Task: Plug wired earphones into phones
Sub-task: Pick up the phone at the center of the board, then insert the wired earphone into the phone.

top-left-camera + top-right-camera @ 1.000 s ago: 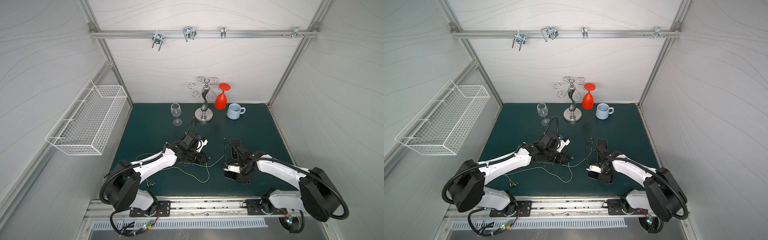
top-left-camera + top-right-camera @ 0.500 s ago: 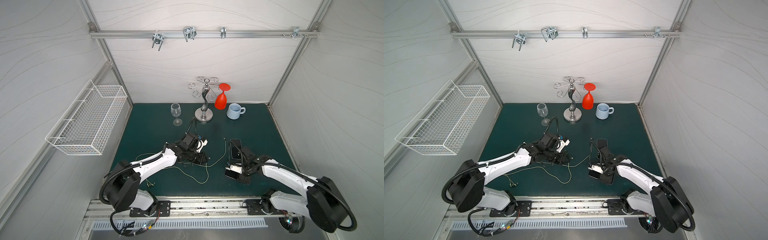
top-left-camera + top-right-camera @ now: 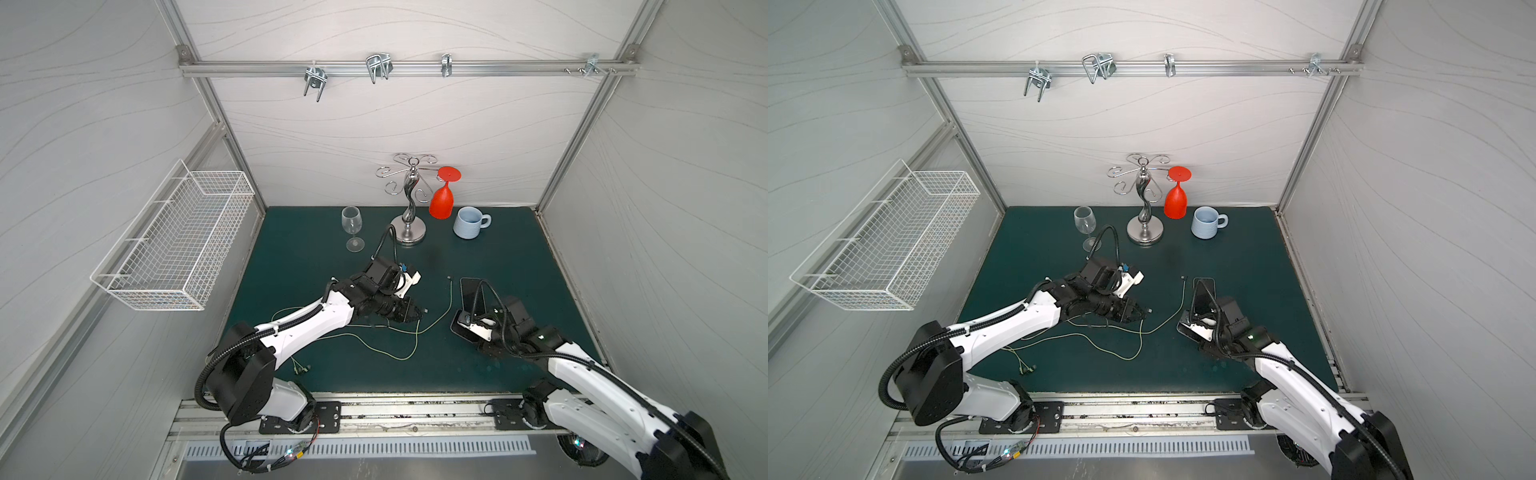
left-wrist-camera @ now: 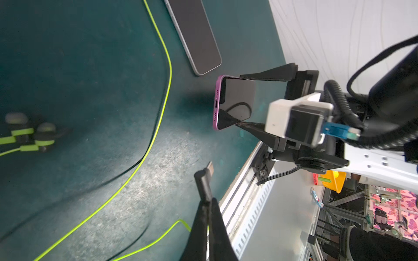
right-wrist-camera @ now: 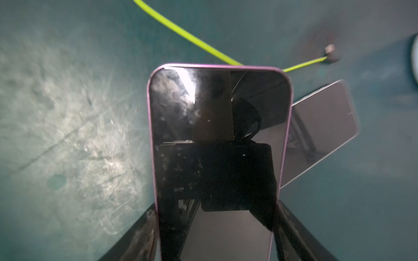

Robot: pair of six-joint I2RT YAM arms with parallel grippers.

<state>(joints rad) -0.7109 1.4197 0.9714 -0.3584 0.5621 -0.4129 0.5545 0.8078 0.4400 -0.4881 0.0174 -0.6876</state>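
High overhead in both top views, looking down on the whole mat (image 3: 299, 257); close at each wrist, sharing the purple-edged phone (image 4: 237, 97)

In both top views, the left arm (image 3: 309, 328) and right arm (image 3: 582, 376) have white shells, black joints and ribbed black hoses (image 3: 214, 359).

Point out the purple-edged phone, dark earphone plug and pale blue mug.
purple-edged phone (image 4: 237, 95): left wrist view, black screen.
dark earphone plug (image 4: 203, 185): left wrist view, plug body.
pale blue mug (image 3: 465, 231): in a top view, outer wall.
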